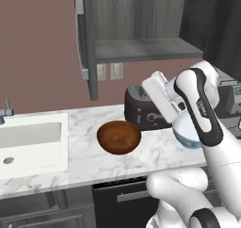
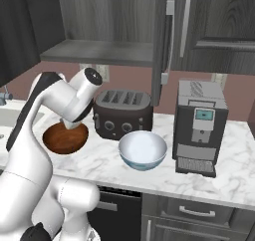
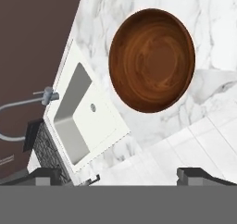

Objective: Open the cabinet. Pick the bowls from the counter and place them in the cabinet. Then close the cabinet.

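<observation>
The cabinet point(image 1: 141, 48) on the wall stands open, its door point(image 2: 162, 46) swung out edge-on and its grey shelf point(image 2: 99, 51) bare. On the marble counter point(image 1: 80, 142) sits the reddish-brown wooden bowl point(image 1: 118, 136), upright, and it sits centre-top in the hand view point(image 3: 152, 60). To its right rests the white bowl with a pale blue outside point(image 2: 143, 149), partly hidden behind my arm in the left base view point(image 1: 186, 133). My gripper point(image 2: 69, 125) hangs well above and to the right of the wooden bowl, tilted toward it, open, with nothing between its fingertips point(image 3: 46, 174).
A dark toaster point(image 2: 122, 113) stands behind the bowls against the wall. A coffee machine point(image 2: 199, 125) sits right of the white bowl. The white sink point(image 1: 28, 142) with its faucet point(image 1: 5, 111) lies at the counter's left end. Dark drawer fronts point(image 2: 194, 212) run below.
</observation>
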